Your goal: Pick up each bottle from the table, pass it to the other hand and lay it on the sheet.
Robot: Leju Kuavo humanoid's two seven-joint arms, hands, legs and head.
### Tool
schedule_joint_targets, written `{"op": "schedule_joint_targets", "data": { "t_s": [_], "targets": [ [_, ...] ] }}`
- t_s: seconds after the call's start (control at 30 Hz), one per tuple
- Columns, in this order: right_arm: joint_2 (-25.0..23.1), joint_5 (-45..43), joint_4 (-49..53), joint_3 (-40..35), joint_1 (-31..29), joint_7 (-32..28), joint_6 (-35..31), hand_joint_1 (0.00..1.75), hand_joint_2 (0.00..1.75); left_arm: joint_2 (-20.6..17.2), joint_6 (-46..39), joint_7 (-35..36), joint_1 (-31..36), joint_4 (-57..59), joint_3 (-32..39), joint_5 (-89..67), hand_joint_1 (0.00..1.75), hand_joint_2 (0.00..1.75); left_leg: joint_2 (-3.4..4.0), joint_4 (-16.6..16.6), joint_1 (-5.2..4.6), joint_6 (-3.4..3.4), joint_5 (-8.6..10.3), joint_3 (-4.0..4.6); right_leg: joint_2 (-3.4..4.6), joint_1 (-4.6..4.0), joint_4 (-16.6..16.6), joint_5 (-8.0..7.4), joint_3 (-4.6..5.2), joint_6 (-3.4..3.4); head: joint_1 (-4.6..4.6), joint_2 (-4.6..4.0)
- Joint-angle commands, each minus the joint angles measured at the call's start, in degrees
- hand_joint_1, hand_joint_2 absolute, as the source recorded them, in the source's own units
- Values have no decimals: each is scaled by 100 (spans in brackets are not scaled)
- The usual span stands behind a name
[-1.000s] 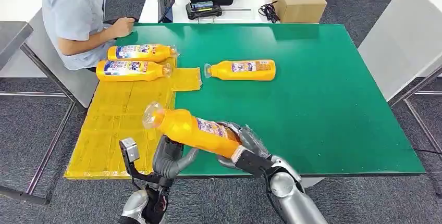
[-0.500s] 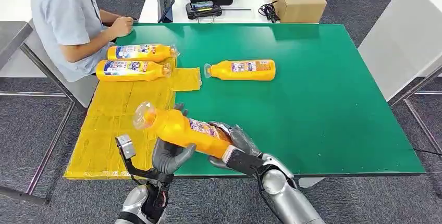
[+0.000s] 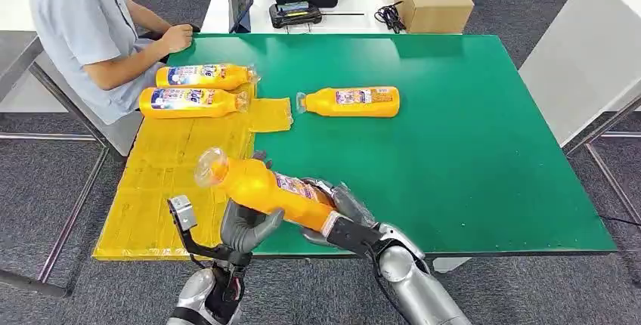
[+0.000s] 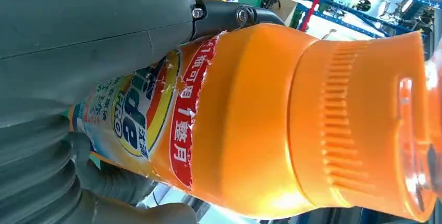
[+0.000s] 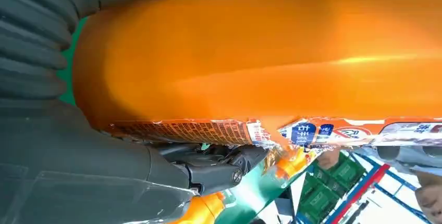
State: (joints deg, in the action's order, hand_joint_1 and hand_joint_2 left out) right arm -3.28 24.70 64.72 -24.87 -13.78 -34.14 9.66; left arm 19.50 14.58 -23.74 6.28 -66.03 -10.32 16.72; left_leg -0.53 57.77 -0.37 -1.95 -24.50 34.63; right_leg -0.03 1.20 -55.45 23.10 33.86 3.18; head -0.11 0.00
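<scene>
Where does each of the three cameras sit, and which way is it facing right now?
Head view: high on the body, looking forward and down at the green table; both arms show, left hand and right hand on the raised bottle.
Left wrist view: behind the left hand, facing the bottle's cap end.
Right wrist view: behind the right hand, facing the bottle's body.
All three share that bottle.

An orange bottle (image 3: 261, 187) with a clear cap tilts at lower centre, off the table. Two labelled bottles (image 3: 198, 88) lie on the yellow sheet (image 3: 162, 181) at upper left. A fourth bottle (image 3: 350, 101) lies on the green table (image 3: 469, 136), centre.
</scene>
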Motion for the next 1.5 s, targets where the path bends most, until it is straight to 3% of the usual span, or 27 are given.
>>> {"op": "schedule_joint_targets", "data": {
  "t_s": [0.03,0.17,0.2,0.23,0.3,0.33,0.37,0.47,1.3,1.4,1.5],
  "targets": [
    [-6,-4,-454,-177,-325,8,-21,175,175,47,131,-44,310,254,-15,57,0,175,5,3,7,11,-9,-17,2,-8,0,7,-17,-13,0,0],
    [-36,-45,-575,-181,-387,11,-39,175,175,49,154,-19,289,112,3,102,3,175,7,3,5,9,-5,-9,4,-6,-1,3,-9,-11,0,0],
    [-50,-64,-645,-174,-414,14,-37,175,175,36,224,-22,293,128,5,169,175,175,4,1,4,6,-2,-5,2,-4,1,1,-5,-8,0,0],
    [-52,-66,-664,-176,-422,14,-40,175,175,26,261,-38,291,127,-9,172,175,175,5,4,7,11,-7,-14,1,-8,0,4,-15,-13,0,0],
    [-77,-66,-752,-153,-437,14,-63,127,175,27,272,-62,275,121,-3,169,175,175,9,5,10,13,-10,-19,5,-12,0,6,-20,-16,0,0],
    [-85,-67,-774,-145,-438,21,-68,24,175,37,265,-61,268,122,-1,169,175,175,6,3,8,11,-7,-15,2,-9,0,5,-16,-13,0,0],
    [-102,-56,-814,-138,-451,43,-85,0,175,39,258,-68,259,109,1,163,175,175,5,0,5,8,-4,-11,2,-6,1,3,-11,-10,0,0],
    [-208,14,-1035,-134,-517,220,-169,0,175,50,-122,-132,287,-2,91,239,175,175,6,2,6,9,-6,-11,3,-6,0,4,-11,-11,0,0],
    [-261,68,-1162,-12,-478,174,-276,0,175,46,-85,-94,200,-148,-16,81,175,175,1,1,4,9,-5,-12,-2,-5,-1,5,-13,-10,0,0],
    [-245,155,-1119,17,-404,225,-364,0,175,29,-544,-208,206,-279,15,-458,175,175,1,1,5,9,-5,-12,-3,-6,-1,6,-13,-10,0,0],
    [-168,355,-879,133,-131,374,-553,0,175,-87,-1905,-358,258,-747,59,-2448,175,175,-1,4,11,14,-11,-22,-6,-13,0,11,-26,-18,0,0]
  ]
}}
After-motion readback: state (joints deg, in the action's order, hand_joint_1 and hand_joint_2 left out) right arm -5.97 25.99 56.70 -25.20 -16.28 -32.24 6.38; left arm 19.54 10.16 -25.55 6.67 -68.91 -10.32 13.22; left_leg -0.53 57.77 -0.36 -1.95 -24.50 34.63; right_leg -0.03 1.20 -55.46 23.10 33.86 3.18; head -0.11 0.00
